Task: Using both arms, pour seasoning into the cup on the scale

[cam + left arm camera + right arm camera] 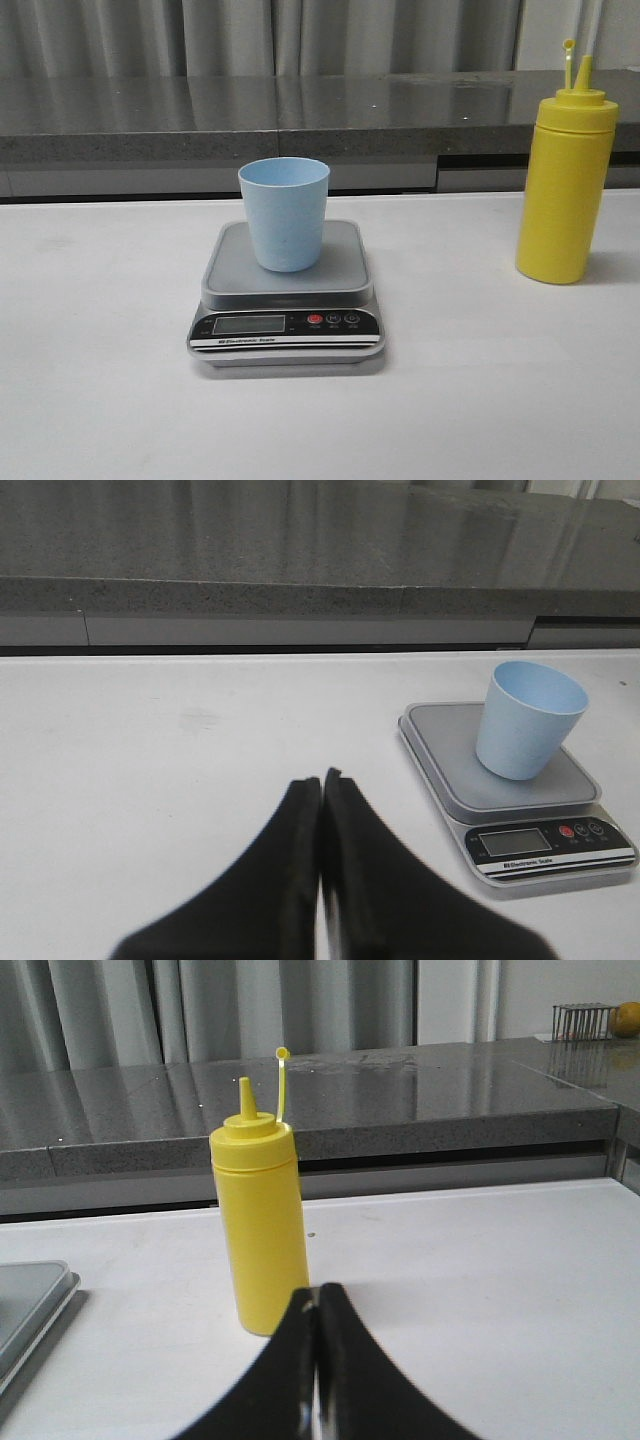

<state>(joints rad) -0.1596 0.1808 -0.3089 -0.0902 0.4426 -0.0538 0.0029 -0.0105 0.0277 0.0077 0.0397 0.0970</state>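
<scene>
The light blue cup (284, 213) stands upright on the grey platform of the scale (287, 300) at the table's middle; both also show in the left wrist view, the cup (529, 720) on the scale (520, 805). The yellow seasoning bottle (565, 182) stands upright at the right, cap open; it also shows in the right wrist view (260, 1230). My left gripper (321, 777) is shut and empty, short of and left of the scale. My right gripper (318, 1288) is shut and empty, well short of the bottle. Neither arm shows in the front view.
A dark grey stone counter (300, 110) runs along the table's far edge, with curtains behind. A wire rack (582, 1021) and an orange fruit (626, 1018) sit on the counter far right. A corner of the scale (30, 1305) shows in the right wrist view.
</scene>
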